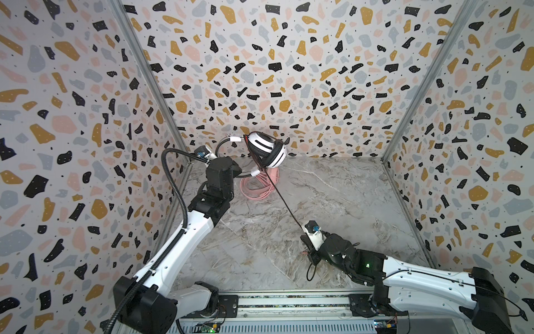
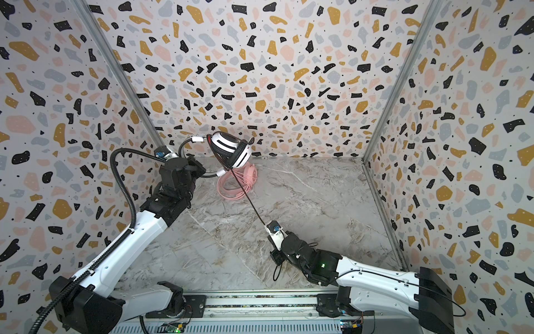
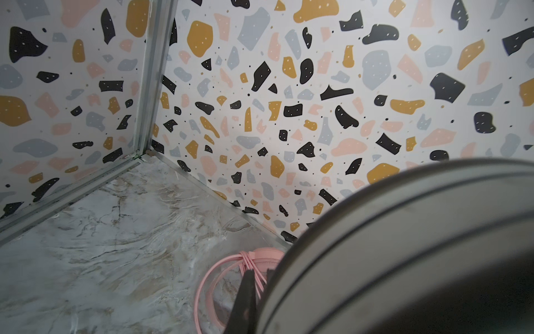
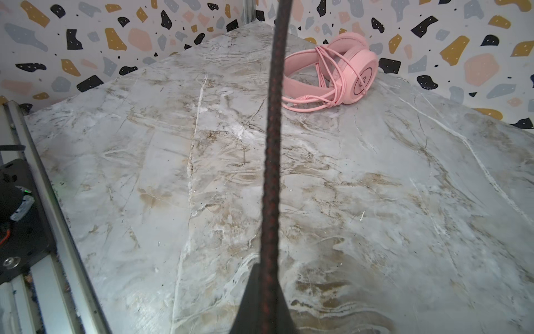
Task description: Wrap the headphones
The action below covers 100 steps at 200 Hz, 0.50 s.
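The white-and-black headphones (image 1: 267,150) (image 2: 231,150) hang in the air at the back left. My left gripper (image 1: 238,171) (image 2: 202,170) (image 3: 254,292) is shut on their thin headband (image 3: 404,245), and an ear cup fills much of the left wrist view as a blur. Their black cable (image 1: 277,196) (image 2: 248,199) (image 4: 270,162) loops over the ear cups and runs taut and straight down to my right gripper (image 1: 304,235) (image 2: 268,230) (image 4: 264,303), which is shut on it. The pink headphones (image 1: 260,185) (image 2: 237,182) (image 4: 332,75) (image 3: 260,257) lie on the table beneath, with their pink cable wound round them.
Patterned walls close in the marble table (image 1: 332,202) at the left, back and right. A metal rail (image 1: 289,303) runs along the front. A loose tail of the black cable (image 1: 309,270) dangles below my right gripper.
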Each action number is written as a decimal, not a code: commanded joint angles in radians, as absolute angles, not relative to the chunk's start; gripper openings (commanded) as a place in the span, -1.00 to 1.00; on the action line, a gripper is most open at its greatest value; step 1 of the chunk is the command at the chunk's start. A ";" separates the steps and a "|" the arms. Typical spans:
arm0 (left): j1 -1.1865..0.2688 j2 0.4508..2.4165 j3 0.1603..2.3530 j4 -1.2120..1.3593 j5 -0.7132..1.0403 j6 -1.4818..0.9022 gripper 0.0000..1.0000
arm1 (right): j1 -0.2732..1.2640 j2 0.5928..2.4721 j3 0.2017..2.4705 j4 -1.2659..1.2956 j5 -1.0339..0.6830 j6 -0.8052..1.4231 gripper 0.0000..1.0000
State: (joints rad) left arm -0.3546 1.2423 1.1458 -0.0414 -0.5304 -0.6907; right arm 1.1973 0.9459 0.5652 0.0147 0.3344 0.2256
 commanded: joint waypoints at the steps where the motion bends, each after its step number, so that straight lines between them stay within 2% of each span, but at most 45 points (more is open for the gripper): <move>1: -0.351 1.293 1.159 0.082 -0.550 -0.661 -1.00 | 1.238 0.913 0.661 -0.041 0.416 0.213 -0.88; 33: -0.387 1.380 1.202 -0.007 -0.564 -0.534 -1.00 | 1.275 0.897 0.752 -0.054 0.461 0.154 -0.88; 44: -0.442 1.414 1.228 -0.030 -0.626 -0.419 -1.00 | 1.276 0.877 0.761 -0.035 0.452 0.149 -0.88; 62: -0.541 1.520 1.362 -0.218 -0.754 -0.281 -1.00 | 1.275 0.850 0.787 -0.025 0.461 0.133 -0.89; 100: -0.655 1.617 1.489 -0.385 -0.810 -0.187 -1.00 | 1.267 0.793 0.827 -0.040 0.565 0.051 -0.93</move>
